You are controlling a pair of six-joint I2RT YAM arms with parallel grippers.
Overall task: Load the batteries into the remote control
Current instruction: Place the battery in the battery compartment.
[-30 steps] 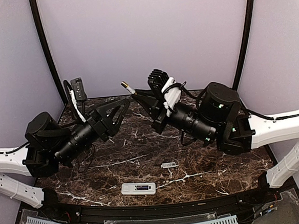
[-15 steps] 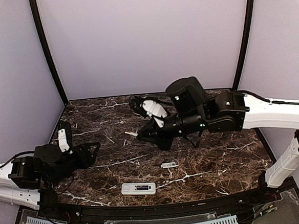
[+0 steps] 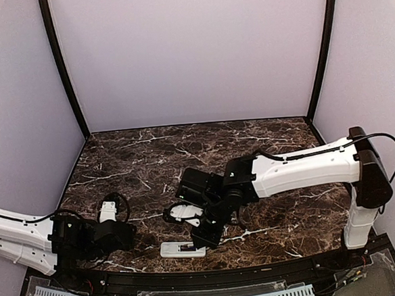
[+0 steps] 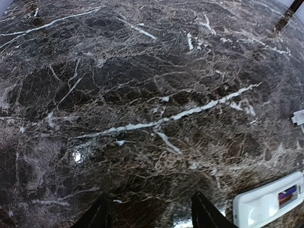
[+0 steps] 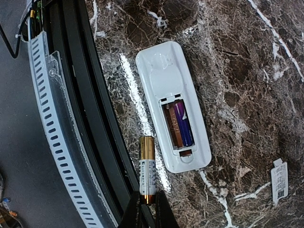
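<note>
- Pinches one battery [image 5: 147,166] by its lower end in the right gripper [image 5: 148,198], jaws drawn narrow around it, gold cap pointing away from the fingers.
- Hangs that battery just beside the remote control [image 5: 166,85], roughly parallel to its long edge and apart from it, above the near rim of the marble table [image 5: 237,57].
- Finds the remote control lying flat near the table's front edge, back side up, compartment uncovered.
- Shows a second battery [image 5: 183,124], bluish, seated in the compartment slot farther from the held one, the nearer slot looking brownish, contents unclear.
- Spots a small flat white cover piece [image 5: 279,180] on the marble, well apart from the remote control.
- Holds the left gripper [image 4: 149,205] low over the table at the left, fingers spread wide with only marble between them, the remote control's end off to the right in its view.
</note>
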